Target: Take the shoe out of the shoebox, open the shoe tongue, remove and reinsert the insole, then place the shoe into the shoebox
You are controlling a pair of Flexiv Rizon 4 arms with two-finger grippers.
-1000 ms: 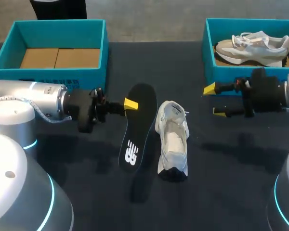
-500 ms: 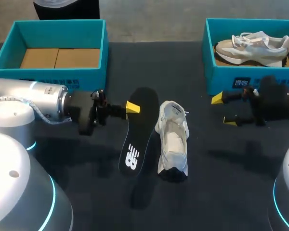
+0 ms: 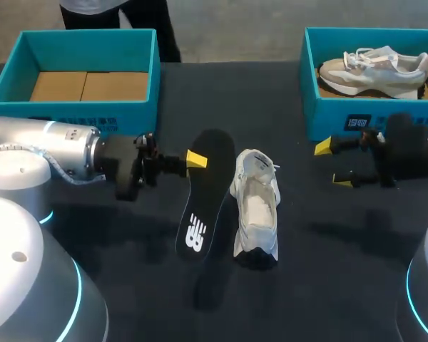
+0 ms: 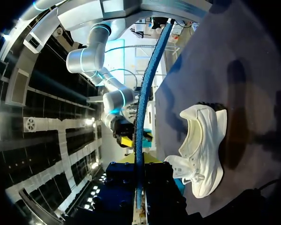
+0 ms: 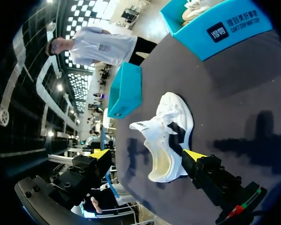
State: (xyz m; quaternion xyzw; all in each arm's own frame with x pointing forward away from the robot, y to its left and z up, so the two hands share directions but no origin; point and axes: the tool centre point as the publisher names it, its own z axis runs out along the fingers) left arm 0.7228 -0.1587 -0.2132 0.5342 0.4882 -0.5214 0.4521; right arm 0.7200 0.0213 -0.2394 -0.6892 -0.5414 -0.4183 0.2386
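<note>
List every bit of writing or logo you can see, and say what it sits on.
Insole: white logo, a stylised mark, no plain words.
Right box, front label: white print, 得物.
Left box, front wall: dark print, too blurred to read.

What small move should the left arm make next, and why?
Probably draw the insole back towards the robot, still beside the shoe. The left gripper is shut on the insole, beside the shoe; the right gripper is open, away from both.
</note>
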